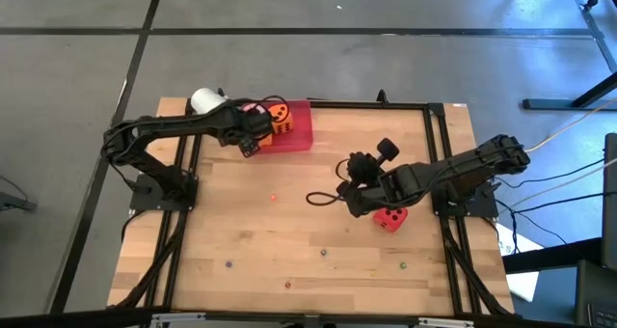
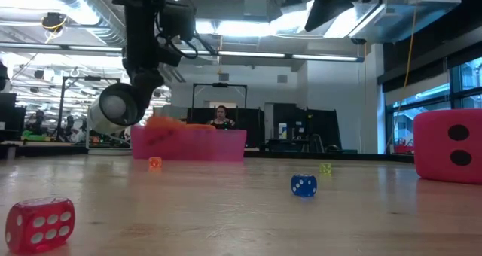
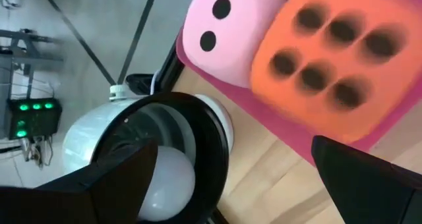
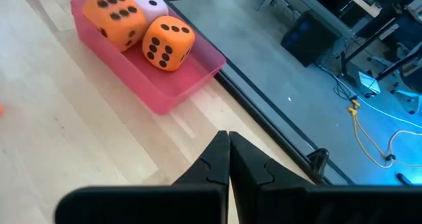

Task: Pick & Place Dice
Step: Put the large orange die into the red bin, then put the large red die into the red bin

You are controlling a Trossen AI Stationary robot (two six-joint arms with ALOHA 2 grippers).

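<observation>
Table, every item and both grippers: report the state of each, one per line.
left gripper: open, empty, at the tray's left end.
right gripper: shut, empty, above the table.
pink tray: holds three dice.
pink die: in the tray.
two orange dice: in the tray.
red die: on the table beside the right arm, not yet placed.

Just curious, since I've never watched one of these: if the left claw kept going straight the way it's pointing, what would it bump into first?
Most likely the orange die in the pink tray. The open left gripper points toward it, with the pale pink die just beside. Depth is unclear, so the tray's wall might come first.
</observation>
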